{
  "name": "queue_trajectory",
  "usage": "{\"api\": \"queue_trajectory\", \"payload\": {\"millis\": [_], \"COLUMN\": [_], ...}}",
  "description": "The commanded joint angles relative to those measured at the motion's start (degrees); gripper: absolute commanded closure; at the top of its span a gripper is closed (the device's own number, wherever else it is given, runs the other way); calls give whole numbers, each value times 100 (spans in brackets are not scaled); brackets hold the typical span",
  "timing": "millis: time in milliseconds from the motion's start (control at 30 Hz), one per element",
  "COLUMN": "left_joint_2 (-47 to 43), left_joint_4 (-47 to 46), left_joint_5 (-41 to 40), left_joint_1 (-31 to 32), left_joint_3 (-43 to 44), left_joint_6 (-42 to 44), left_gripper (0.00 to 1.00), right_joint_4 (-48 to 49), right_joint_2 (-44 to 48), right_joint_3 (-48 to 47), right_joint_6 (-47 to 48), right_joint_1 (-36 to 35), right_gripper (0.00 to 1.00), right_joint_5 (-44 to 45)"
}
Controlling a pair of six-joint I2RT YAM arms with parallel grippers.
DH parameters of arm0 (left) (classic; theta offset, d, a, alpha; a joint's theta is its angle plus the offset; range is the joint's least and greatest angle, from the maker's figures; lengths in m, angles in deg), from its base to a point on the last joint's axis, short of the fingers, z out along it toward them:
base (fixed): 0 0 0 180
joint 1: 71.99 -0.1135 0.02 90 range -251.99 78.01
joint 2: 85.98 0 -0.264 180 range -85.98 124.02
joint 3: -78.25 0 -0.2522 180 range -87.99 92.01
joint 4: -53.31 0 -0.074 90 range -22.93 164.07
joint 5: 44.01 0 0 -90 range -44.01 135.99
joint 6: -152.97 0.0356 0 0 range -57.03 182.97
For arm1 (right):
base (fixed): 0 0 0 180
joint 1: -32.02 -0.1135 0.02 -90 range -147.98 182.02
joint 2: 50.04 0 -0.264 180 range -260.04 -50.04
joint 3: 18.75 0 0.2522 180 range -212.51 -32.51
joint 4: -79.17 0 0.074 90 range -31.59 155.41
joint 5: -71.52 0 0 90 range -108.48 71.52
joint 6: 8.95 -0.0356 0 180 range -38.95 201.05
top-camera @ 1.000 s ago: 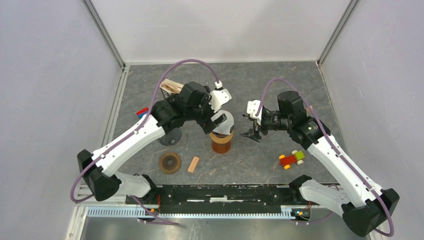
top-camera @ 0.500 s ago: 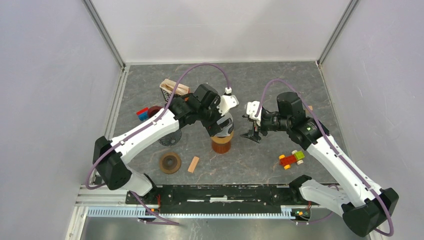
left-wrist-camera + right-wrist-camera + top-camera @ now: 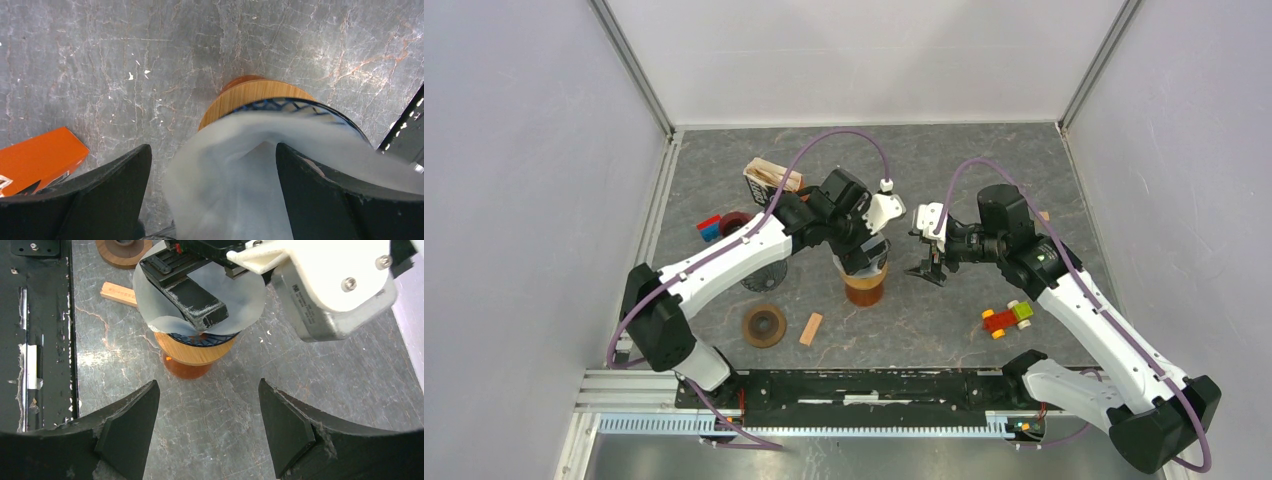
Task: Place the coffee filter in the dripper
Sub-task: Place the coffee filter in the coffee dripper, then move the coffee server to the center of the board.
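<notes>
The dripper [image 3: 864, 288] is a wooden collar on an orange base, standing mid-table. The grey-white coffee filter [image 3: 245, 295] lies over its rim, sagging into it. My left gripper [image 3: 864, 255] is directly above, open wide, with its fingers pushed down onto the paper. In the left wrist view the filter [image 3: 235, 190] fills the gap between the black fingers [image 3: 115, 185], over the dripper [image 3: 250, 97]. My right gripper [image 3: 927, 262] stands open just right of the dripper [image 3: 192, 352], well above the table, with nothing between its fingers [image 3: 130, 425].
An orange wooden block [image 3: 810, 328] and a wooden ring [image 3: 765, 325] lie front left of the dripper. A toy car [image 3: 1007, 318] sits to the front right. A black mesh disc [image 3: 764, 275], a red-blue block [image 3: 709, 228] and a black box of paper filters are on the left.
My left arm has come down over the dripper, pressing the filter onto it. The right arm has stayed put.
</notes>
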Motion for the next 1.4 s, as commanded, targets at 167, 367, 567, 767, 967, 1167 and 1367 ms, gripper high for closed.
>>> {"api": "queue_trajectory", "payload": {"millis": [167, 367, 567, 767, 967, 1167, 1367], "left_joint_2": [-34, -54, -152, -566, -1093, -1371, -1339], "left_joint_4": [132, 221, 361, 376, 254, 28, -15], "left_joint_5": [-143, -139, -187, -143, -323, -45, 65], "left_joint_1": [19, 19, 19, 15, -74, -625, -975], "left_joint_3": [662, 820, 1053, 1270, 1099, 1165, 1318], "left_joint_6": [262, 247, 215, 243, 312, 84, -12], "left_gripper": [0, 0, 0, 0, 0, 0, 0], "right_joint_4": [98, 79, 98, 771, 2217, 4685, 7860], "right_joint_2": [73, 122, 125, 121, 6, -343, -552], "right_joint_3": [-7, 16, 19, 776, 1719, 2857, 4039], "right_joint_6": [4, 13, 10, -124, -618, -1547, -2615], "right_joint_1": [5, 5, 10, 6, -7, -100, -95], "right_gripper": [21, 21, 20, 16, 3, 2, 2], "right_joint_5": [-35, 10, 8, -338, -214, -97, 4]}}
